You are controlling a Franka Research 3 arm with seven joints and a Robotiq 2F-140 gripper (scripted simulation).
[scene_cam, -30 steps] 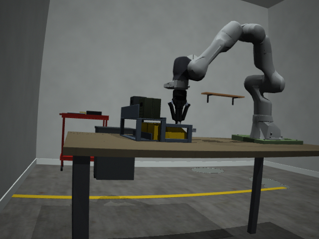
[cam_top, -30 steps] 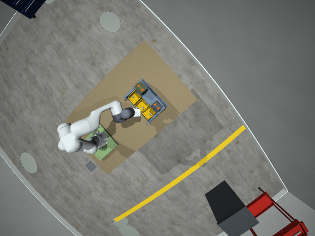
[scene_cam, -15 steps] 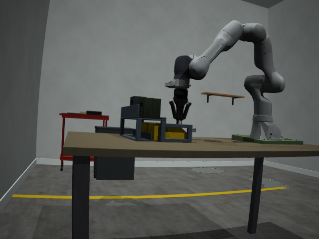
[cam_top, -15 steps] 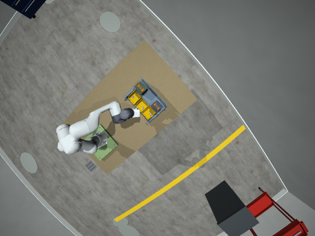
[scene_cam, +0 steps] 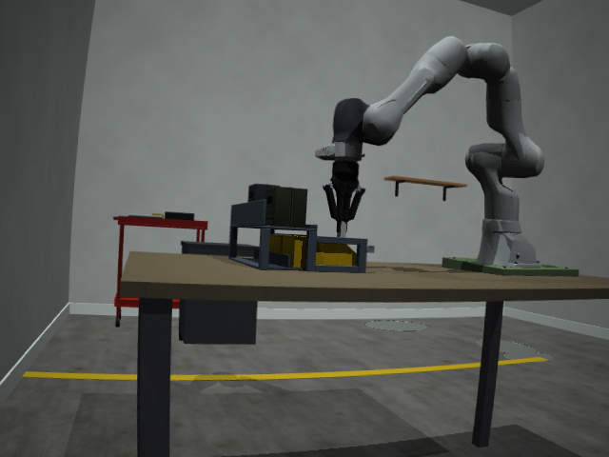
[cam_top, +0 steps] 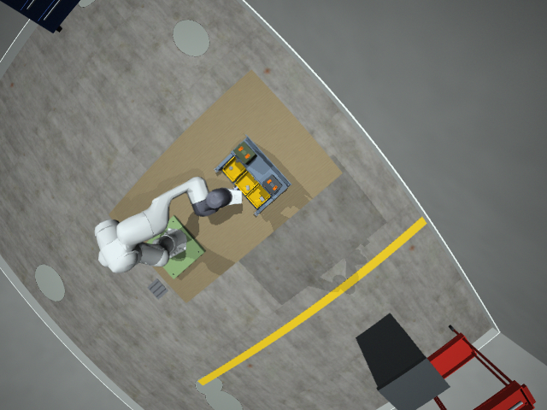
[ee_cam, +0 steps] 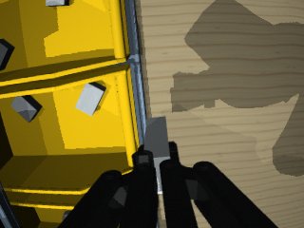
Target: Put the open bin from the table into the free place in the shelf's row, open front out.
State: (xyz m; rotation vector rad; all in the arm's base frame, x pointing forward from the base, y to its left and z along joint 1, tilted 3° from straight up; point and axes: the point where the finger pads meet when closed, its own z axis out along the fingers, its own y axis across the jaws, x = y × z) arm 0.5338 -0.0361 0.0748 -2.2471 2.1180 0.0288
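A blue-grey shelf [cam_top: 254,174] stands on the wooden table. Three yellow open bins [cam_top: 246,182] stand side by side in its lower row, open fronts toward the arm. In the wrist view two of the bins [ee_cam: 70,114] [ee_cam: 64,19] hold small grey parts [ee_cam: 90,98]. My gripper [ee_cam: 158,132] is shut on a small grey part. It points down just above the shelf's grey front lip [ee_cam: 136,89], in front of the bins, with the small grey part between its fingertips. In the side view the fingertips [scene_cam: 341,230] hang just over the front rail. No bin stands loose on the table.
Dark green boxes [scene_cam: 278,198] [cam_top: 245,151] with orange parts sit on the shelf's upper board. The arm's base stands on a green plate [cam_top: 179,247] at the table's near corner. A red cart [scene_cam: 160,221] and a dark cabinet stand off the table.
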